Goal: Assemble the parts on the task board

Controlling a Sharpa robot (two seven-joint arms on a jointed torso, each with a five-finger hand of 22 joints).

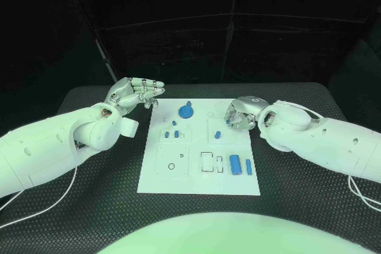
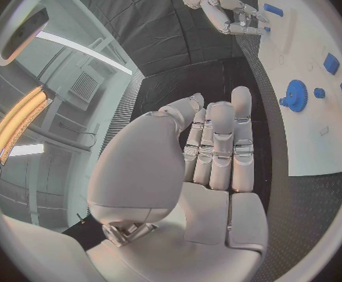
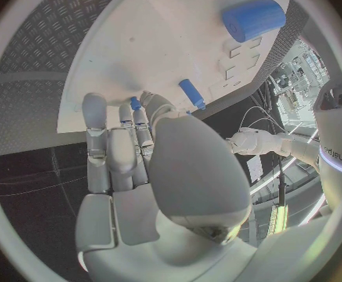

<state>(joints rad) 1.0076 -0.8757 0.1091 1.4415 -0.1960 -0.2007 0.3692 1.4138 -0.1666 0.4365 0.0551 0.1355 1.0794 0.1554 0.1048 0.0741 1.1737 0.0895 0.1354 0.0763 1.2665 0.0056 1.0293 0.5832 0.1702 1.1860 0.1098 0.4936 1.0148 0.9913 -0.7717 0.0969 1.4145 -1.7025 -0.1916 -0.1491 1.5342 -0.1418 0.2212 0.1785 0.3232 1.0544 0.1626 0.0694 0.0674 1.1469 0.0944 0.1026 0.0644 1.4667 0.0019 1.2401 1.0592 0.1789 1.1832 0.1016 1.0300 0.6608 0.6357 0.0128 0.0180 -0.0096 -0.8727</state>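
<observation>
— So, what is the left hand [image 1: 136, 92] doing?

— It hangs past the far left corner of the task board [image 1: 163, 179], over the black table [image 1: 95, 210]. Its fingers [image 2: 220, 145] lie straight, side by side, and it holds nothing.

— And the right hand [image 1: 242, 113]?

— It is over the far right part of the board. Its fingers [image 3: 132, 144] point down at the board, and a small blue bit [image 3: 134, 102] shows right at the tips. I cannot tell if the hand is pinching it or only touching it.

— Where are the blue parts?

— All on the white board. A blue gear [image 1: 186, 110] stands near the far edge, between the two hands. A tiny peg [image 1: 174, 122] is just in front of it, and two short pegs [image 1: 172, 134] stand side by side a bit nearer. One more small peg [image 1: 217, 135] sits just beside the right hand. Close to the near right side lie a fat blue cylinder [image 1: 235, 164] and a thin blue rod [image 1: 248, 166], next to each other.

— Anything else on the board?

— Some empty cut-out shapes, like a ring [image 1: 172, 166] and a rectangle [image 1: 206, 161].
</observation>
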